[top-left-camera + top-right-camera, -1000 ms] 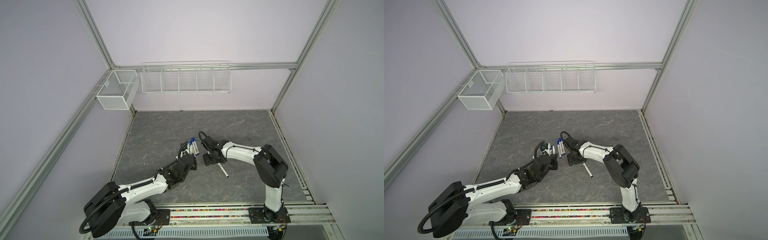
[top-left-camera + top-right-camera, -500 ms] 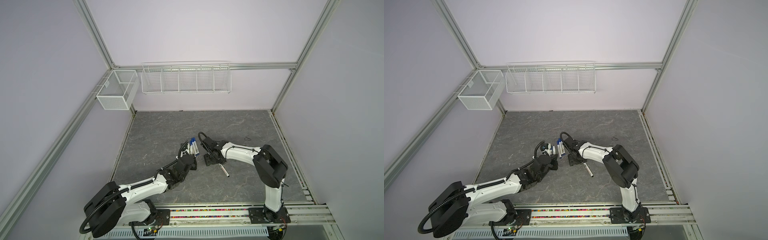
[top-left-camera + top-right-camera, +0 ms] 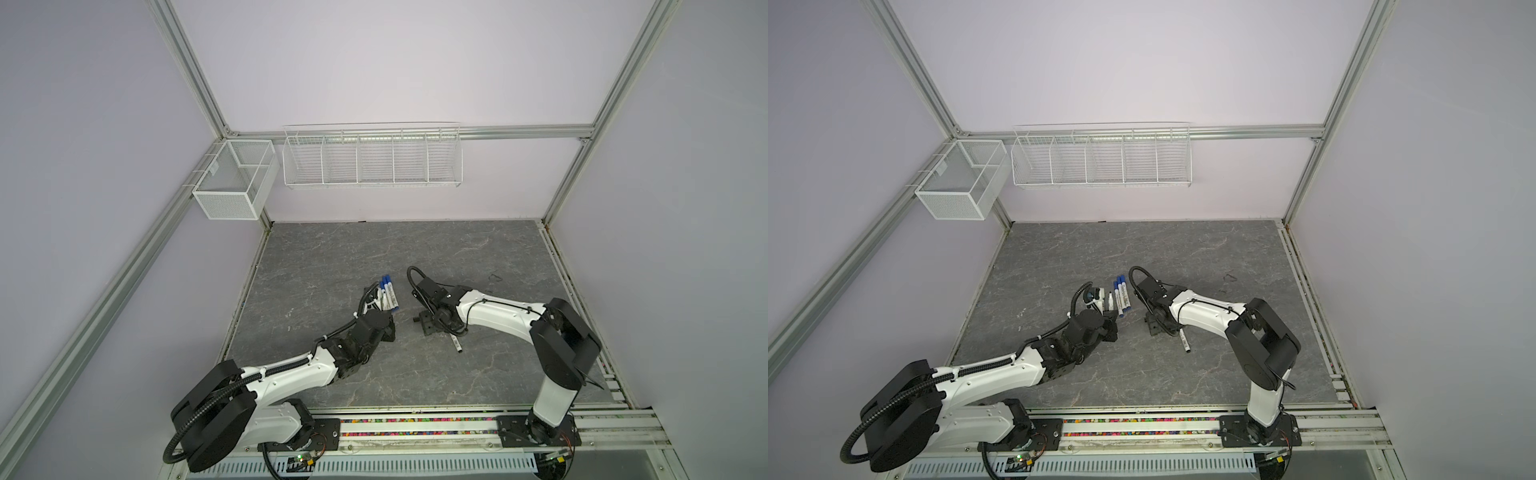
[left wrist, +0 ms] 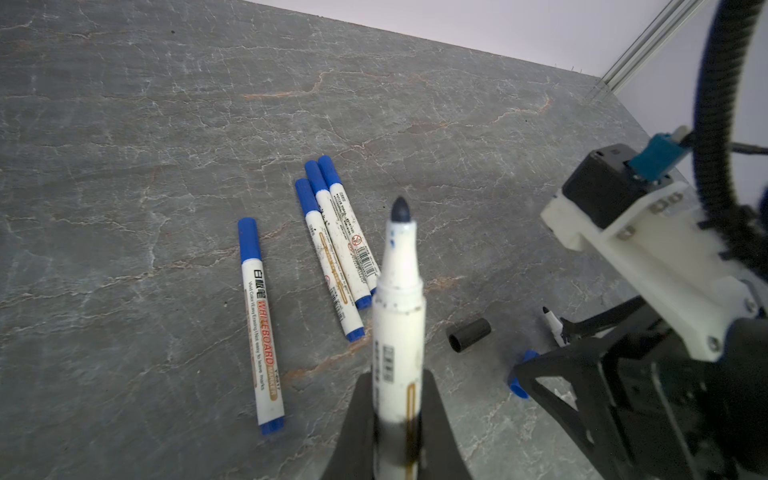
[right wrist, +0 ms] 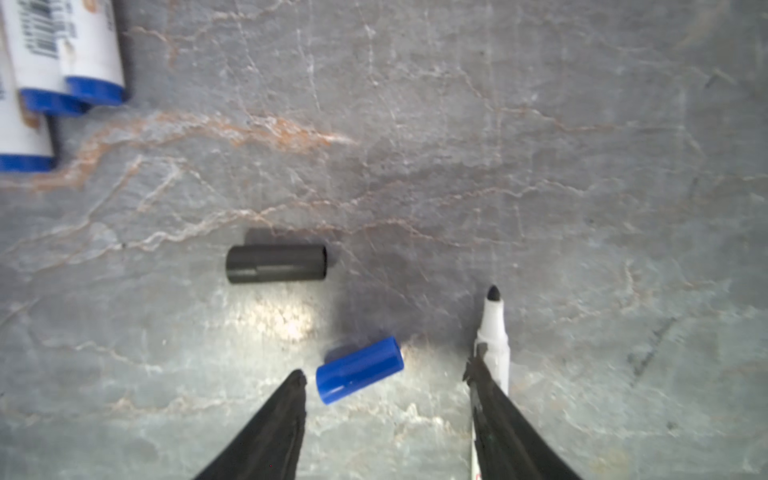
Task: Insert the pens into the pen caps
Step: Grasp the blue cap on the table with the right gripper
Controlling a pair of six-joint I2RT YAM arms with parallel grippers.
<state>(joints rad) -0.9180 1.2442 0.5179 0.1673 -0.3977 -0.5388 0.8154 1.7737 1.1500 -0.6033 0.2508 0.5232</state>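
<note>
Left wrist view: our left gripper [image 4: 397,397] is clamped tight on the barrel of an uncapped pen [image 4: 399,316], dark tip pointing away from the camera.
Our right gripper [image 5: 386,374] stands wide and low over the bench [image 4: 124,124], with a blue cap [image 5: 359,370] lying loose between its fingers. A black cap [image 5: 276,264] lies near, beyond the blue one. A second pen [image 5: 494,332], also uncapped, lies just beside one right finger. We count four capped pens [image 4: 336,249] on the bench: three side by side, one apart.
</note>
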